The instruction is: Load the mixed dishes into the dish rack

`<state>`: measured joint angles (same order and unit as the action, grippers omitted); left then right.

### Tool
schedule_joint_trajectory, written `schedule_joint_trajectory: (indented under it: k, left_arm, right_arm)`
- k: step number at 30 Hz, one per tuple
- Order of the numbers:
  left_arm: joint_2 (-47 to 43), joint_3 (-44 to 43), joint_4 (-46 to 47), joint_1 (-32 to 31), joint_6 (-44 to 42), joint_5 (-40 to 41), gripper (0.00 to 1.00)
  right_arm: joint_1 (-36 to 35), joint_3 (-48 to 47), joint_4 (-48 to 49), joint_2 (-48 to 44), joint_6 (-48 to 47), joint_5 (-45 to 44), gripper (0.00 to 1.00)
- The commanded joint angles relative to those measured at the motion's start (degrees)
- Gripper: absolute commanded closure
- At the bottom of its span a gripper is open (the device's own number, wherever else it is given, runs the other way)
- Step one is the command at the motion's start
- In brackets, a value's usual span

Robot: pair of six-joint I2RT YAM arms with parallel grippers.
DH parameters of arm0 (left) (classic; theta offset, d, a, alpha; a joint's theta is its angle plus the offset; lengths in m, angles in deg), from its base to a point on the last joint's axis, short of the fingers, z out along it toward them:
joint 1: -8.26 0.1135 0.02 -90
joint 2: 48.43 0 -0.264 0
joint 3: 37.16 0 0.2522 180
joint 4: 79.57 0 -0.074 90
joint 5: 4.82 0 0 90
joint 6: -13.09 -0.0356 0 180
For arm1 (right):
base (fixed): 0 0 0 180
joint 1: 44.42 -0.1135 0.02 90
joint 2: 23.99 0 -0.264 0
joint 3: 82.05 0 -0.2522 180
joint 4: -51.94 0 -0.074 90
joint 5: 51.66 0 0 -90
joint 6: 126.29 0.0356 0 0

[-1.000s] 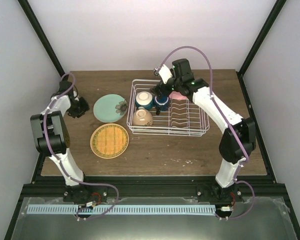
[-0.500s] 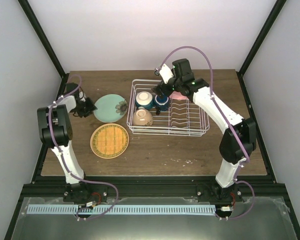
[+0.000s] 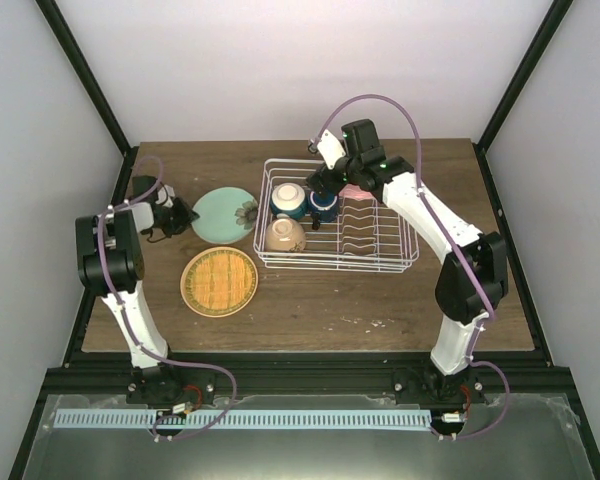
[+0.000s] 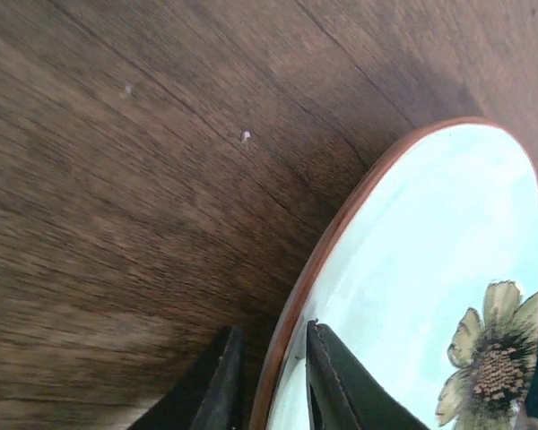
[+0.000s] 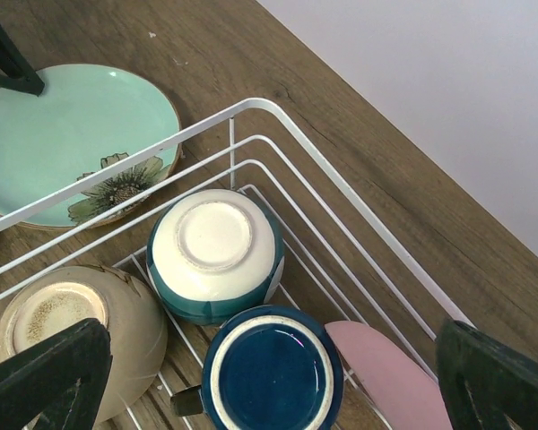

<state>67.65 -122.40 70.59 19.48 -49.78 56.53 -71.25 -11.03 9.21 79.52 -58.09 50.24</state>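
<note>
**Left arm at the mint-green plate, just left of the dish rack.** We take the step in hand to be the pickup of the mint-green plate (image 4: 430, 260). It lies flat on the table (image 3: 380, 310) just beside the left wall of the dish rack (image 5: 251, 101).

The left gripper (image 4: 271, 336) straddles the plate's brown rim on the side farthest from the rack. One finger sits outside the rim over bare wood and the other over the glazed face. The jaws stand narrow, with the rim between them. We cannot tell whether they already pinch it, and the plate shows no lift.

To do this well, we judge that the outer finger must get under the rim before the jaws clench. The plate should then be tipped up on edge so it can be stood among the rack's upright prongs. A shallow bite on a glazed rim may slip.

The right gripper (image 3: 326, 183) hangs wide open and empty above the rack's far-left part, touching nothing.

Inside the rack, at its left end, we see:
- the white-and-blue bowl (image 5: 215, 255), upturned;
- the cream bowl (image 5: 67, 322), at the near-left corner;
- the dark blue mug (image 5: 271, 372), beside the two bowls;
- the pink plate (image 5: 386, 376), just right of the mug.

The tan-yellow plate (image 3: 219, 281) lies on the table off the rack's near-left corner.
</note>
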Motion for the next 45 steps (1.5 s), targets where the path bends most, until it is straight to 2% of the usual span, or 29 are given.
schedule_joint_trajectory:
  k: [1, 4, 7, 11, 16, 21, 33, 45]
  left_arm:
    - [1.46, 4.98, 2.17, -0.59, 2.54, -3.65, 0.82]
    - [1.04, 6.76, 3.10, -0.56, 2.45, -4.23, 0.93]
    - [0.17, 7.82, 3.41, -0.50, 2.07, -4.28, 1.00]
    - [-1.54, 8.68, 3.41, 0.25, 2.20, -4.54, 1.00]
    - [-5.23, 9.66, 4.43, 4.30, 4.46, -6.54, 1.00]
    - [-9.44, 7.26, 3.74, 7.42, 4.59, -7.62, 1.00]
    - [-19.07, 3.41, 7.60, 7.50, 9.69, -11.98, 1.00]
    - [-32.86, 8.41, 7.77, 5.97, 10.40, -16.66, 1.00]
  right_arm:
    - [-0.42, -2.37, -0.85, 0.46, -0.24, -0.09, 0.00]
    - [-0.43, -2.04, -0.87, 0.43, 0.07, 0.28, 0.00]
    - [-0.42, -1.67, -0.84, 0.35, 0.31, 1.05, 0.00]
    - [-0.44, -1.31, -0.80, 0.15, 0.53, 1.73, 0.00]
    - [-0.37, -0.90, -0.69, -0.25, 0.93, 2.54, 0.00]
    - [-0.42, 0.17, 1.67, -1.10, 3.68, 6.48, 0.00]
    - [-0.48, -3.03, 2.91, 2.42, 16.62, 18.26, 0.00]
    - [-0.50, -7.21, 4.25, 8.97, 25.38, 33.13, 0.00]
